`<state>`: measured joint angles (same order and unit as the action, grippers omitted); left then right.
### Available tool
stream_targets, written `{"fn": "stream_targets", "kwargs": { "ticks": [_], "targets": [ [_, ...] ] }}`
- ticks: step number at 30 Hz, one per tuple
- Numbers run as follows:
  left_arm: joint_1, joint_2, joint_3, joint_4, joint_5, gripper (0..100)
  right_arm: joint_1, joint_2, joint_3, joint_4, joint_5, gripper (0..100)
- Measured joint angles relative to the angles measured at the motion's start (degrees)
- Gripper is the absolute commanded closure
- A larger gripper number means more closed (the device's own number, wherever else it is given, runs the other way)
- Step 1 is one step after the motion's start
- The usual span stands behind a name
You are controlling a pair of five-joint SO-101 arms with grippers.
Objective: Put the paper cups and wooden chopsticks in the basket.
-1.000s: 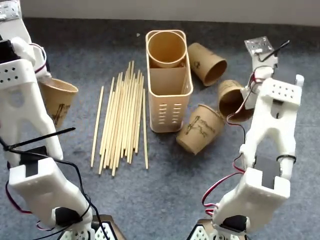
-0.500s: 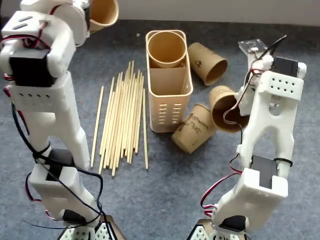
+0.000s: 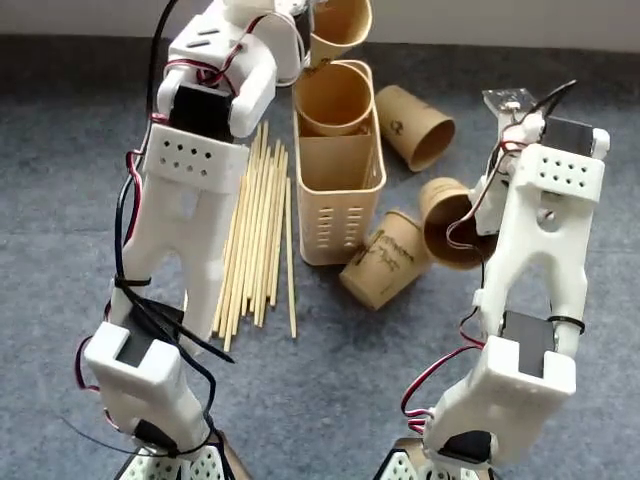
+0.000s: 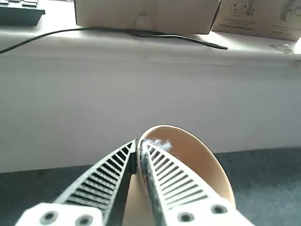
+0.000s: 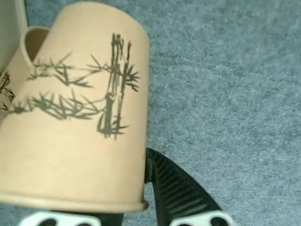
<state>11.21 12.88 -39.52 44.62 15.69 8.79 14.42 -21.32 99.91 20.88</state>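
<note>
Pinching the rim of a paper cup [image 4: 197,160], your left gripper [image 4: 139,142] holds it above the far end of the basket [image 3: 335,228] for nesting, while your right gripper [image 5: 148,162] clamps a second cup [image 5: 80,117] beside it.

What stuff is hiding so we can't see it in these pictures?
Raised cup: high view, the picture's top edge cuts part of it off.
Chopsticks: high view, the left arm covers some of them.
Tilted cup: high view, the right arm and its wires hide one side.
Basket: high view, a standing cup inside hides that compartment's bottom.
</note>
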Motion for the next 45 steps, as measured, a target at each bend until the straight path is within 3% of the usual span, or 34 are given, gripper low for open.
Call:
{"fn": "stream_targets", "kwargs": {
  "ticks": [14,20,25,32,45],
  "targets": [
    [4.13,5.01,0.62,-2.64,9.23,99,0.0,0.0,0.0,0.0,-2.2,99.3],
    [1.49,7.74,0.88,5.36,15.91,86,0.0,0.0,0.0,0.0,-2.2,99.3],
    [2.02,7.91,-1.76,11.25,16.26,94,0.0,0.0,0.0,0.0,-2.37,99.3],
    [1.49,7.91,-13.1,18.02,13.27,94,-0.09,0.0,0.0,0.0,-2.55,99.3],
    [0.7,7.91,-15.74,18.64,10.02,94,0.0,0.0,0.0,0.0,-2.55,99.3]
  ]
}}
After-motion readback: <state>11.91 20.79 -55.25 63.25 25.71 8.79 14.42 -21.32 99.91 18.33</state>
